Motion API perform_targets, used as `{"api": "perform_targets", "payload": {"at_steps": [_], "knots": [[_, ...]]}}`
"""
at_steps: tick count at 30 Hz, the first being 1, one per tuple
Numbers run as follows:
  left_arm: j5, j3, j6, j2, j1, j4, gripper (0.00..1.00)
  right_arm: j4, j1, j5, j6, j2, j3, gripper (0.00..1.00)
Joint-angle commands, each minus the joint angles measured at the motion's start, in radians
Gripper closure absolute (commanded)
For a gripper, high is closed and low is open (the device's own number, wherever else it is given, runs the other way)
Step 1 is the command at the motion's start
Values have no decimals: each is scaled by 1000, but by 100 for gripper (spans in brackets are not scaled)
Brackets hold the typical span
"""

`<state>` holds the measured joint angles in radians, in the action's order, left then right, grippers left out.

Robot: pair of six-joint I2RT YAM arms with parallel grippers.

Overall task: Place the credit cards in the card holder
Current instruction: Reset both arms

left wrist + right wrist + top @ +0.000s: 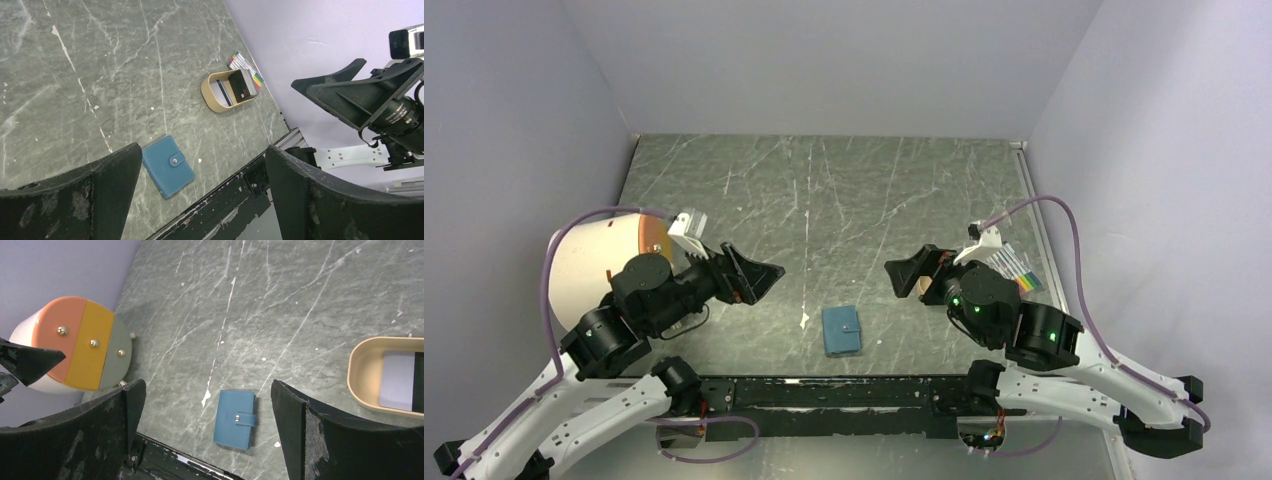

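Note:
The teal-blue card holder (842, 331) lies snapped shut on the table near the front edge, midway between the arms (168, 166) (235, 419). The credit cards (242, 84) rest inside a tan oval tray (210, 98). One pale card with a dark band (398, 387) shows in the right wrist view. My left gripper (767, 272) hovers open to the left of and beyond the holder, with nothing between its fingers (202, 156). My right gripper (902, 272) hovers open on the other side, also with nothing in it (207, 392). In the top view it covers most of the tray.
A pack of coloured markers (1020, 268) lies behind the tray by the right wall (244, 64). A round white container (589, 262) with an orange, yellow and grey studded face (82, 342) sits at the left wall. A black rail (844, 392) runs along the front edge.

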<state>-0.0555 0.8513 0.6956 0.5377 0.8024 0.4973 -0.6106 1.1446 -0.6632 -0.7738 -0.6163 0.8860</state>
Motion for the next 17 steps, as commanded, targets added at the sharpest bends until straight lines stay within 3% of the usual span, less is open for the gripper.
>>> {"api": "perform_targets", "payload": {"at_steps": [1,7,12,17], "knots": [[8,-34,0,8,3,-34,2,28,-3,-34,0,12,-24,0],[-19,-32,-20,44,3,-52,2,13,-3,-40,32,-4,14,0],[-40,136,-115,127,4,-22,2,9,-3,-47,121,-31,151,0],[-35,249,-159,187,3,-5,2,22,-3,-45,151,-29,168,0]]}}
